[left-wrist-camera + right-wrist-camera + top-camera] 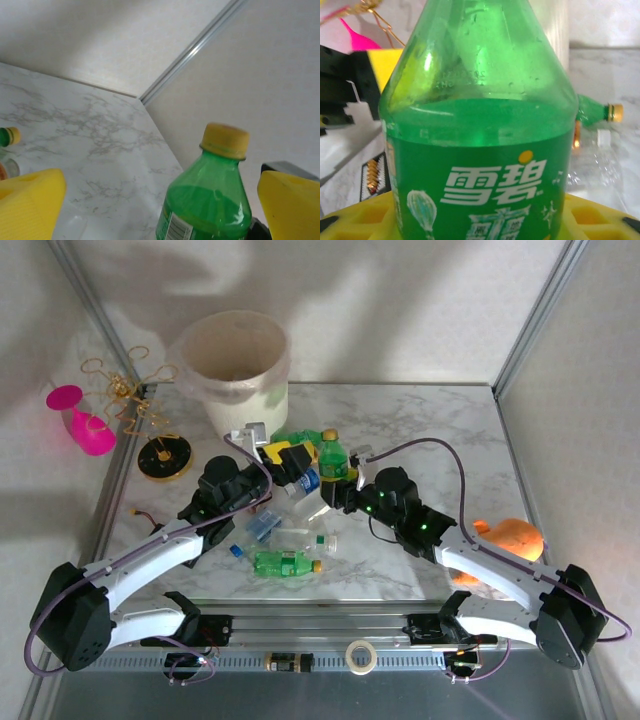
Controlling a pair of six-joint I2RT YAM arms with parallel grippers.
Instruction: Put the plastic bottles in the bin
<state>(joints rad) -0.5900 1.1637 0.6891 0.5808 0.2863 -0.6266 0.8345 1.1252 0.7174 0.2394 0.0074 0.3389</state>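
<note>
The right gripper [338, 483] clamps a green Sprite bottle [333, 454] upright, well short of the bin [245, 415].
The bottle is held yellow cap up in the air above the middle of the marble table [430, 420]. The left gripper [290, 456] has its jaws wide apart, with its yellow pads [30, 205] either side of the bottle and not touching it. The bin sits at the table's far left. A second green bottle [285, 562] and clear bottles [265, 528] lie nearer the arm bases.
</note>
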